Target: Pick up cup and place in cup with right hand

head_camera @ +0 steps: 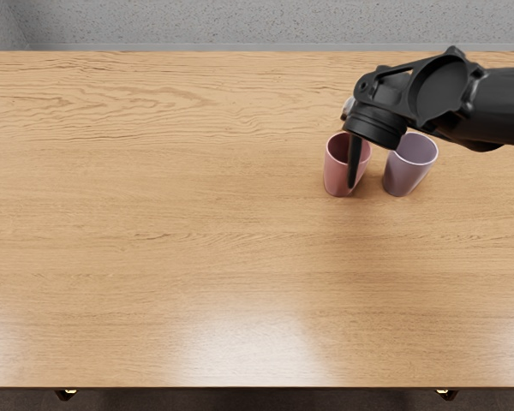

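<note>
On the counter's [197, 257] far right | we see a pink cup [336, 175], purple cup [403, 175] beside it (both upright) | right hand [377, 124] at the pink cup, openness and hold we cannot tell

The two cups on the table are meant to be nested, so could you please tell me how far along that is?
The reach looks done: the right robot hand is at the pink cup. Whether it grips that cup is unclear. The nesting is left: the purple cup stands separately beside the pink one, with a gap between them.
</note>
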